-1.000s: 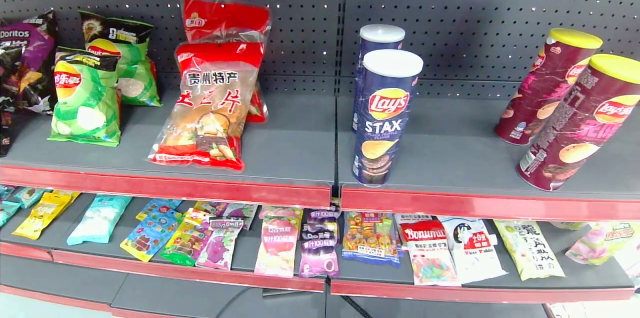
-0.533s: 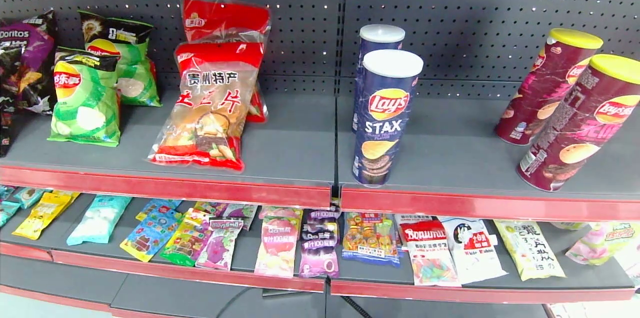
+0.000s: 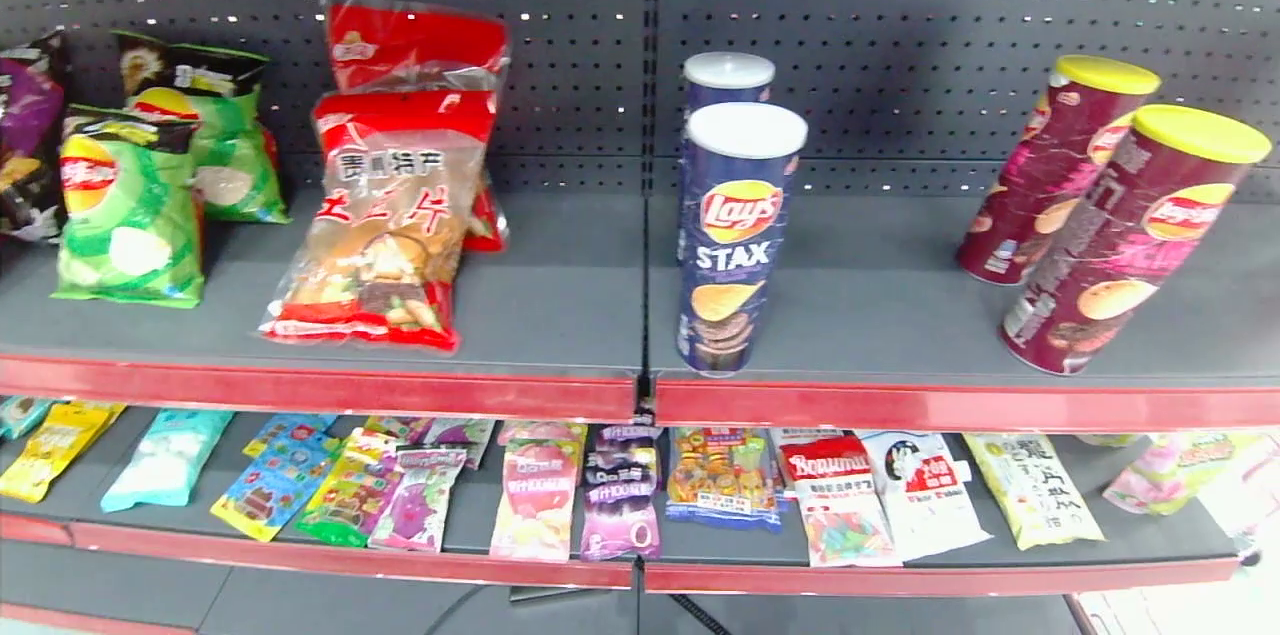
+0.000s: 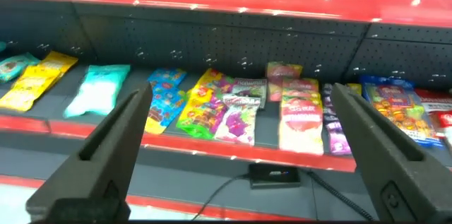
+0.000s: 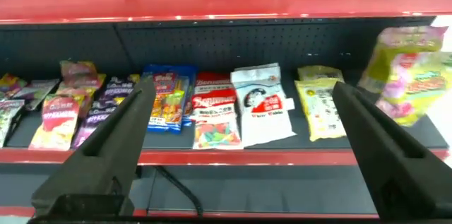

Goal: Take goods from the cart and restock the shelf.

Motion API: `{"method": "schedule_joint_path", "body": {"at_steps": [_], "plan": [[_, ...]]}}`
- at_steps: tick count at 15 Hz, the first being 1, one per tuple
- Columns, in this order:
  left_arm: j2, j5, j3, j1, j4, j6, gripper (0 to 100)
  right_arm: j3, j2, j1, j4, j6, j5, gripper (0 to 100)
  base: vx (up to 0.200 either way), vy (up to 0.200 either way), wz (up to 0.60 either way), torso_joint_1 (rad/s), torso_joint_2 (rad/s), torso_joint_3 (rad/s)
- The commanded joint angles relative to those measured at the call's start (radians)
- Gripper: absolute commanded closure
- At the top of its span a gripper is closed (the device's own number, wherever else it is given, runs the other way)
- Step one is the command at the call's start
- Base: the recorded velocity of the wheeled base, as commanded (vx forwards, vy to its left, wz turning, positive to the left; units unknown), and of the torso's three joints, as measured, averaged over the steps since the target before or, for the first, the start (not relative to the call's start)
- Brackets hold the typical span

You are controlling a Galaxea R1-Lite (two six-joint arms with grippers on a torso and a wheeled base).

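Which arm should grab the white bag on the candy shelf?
Probably the right. The right gripper is open and faces the white bag straight on; the left gripper faces the candy packs further to the left.

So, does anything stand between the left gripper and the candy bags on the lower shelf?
Nothing visible does: the open left gripper faces the candy bags on the lower shelf across free space.
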Motion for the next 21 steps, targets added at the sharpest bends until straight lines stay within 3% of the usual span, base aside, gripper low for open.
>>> {"method": "schedule_joint_path", "body": {"at_steps": [1, 12, 21], "plan": [[0.0, 0.0, 0.0, 0.001, 0.0, 0.0, 0, 0.0, 0.0, 0.0, 0.001, 0.001, 0.0, 0, 0.0, 0.0, 0.0, 0.0, 0.0, 0.0], [0.0, 0.0, 0.0, 0.001, 0.0, 0.002, 0, 0.0, 0.0, 0.002, 0.001, -0.004, 0.001, 0, 0.0, 0.0, 0.0, 0.0, 0.0, 0.0], [0.0, -0.001, 0.0, 0.001, 0.0, 0.002, 0, 0.0, -0.002, 0.002, 0.001, -0.007, 0.001, 0, 0.0, -0.2, 0.0, 0.002, 0.0, 0.001]]}}
